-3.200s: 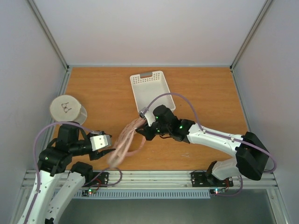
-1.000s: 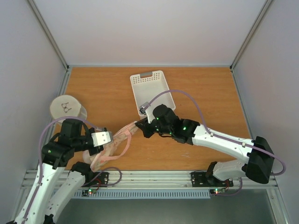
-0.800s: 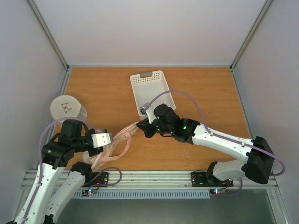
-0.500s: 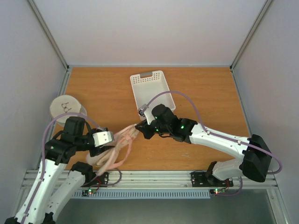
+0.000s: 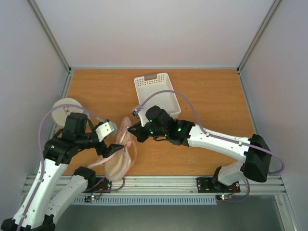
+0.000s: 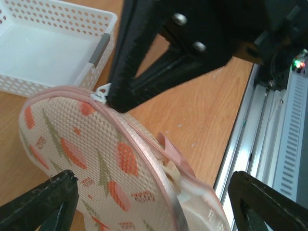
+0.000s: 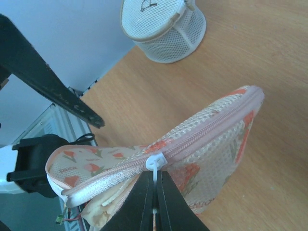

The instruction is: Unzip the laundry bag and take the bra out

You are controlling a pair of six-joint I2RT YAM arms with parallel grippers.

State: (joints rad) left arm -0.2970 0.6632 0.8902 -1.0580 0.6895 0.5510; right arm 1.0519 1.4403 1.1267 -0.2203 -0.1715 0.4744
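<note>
The left gripper (image 6: 153, 175), which a second ago clamped the near end of the flat cream mesh laundry bag with orange flower marks (image 6: 91, 159), now has its fingers wide apart, one on each side of the bag, holding nothing. The bag is no more stretched and sags toward the front of the wooden table (image 5: 216, 96). The right gripper (image 7: 154, 179) stays closed on the white zipper pull (image 7: 153, 162). The zipper gapes at one end. A pale soft edge shows there, I judge the peach-beige bra (image 7: 103, 206), still inside. The freed left gripper could reach for it.
</note>
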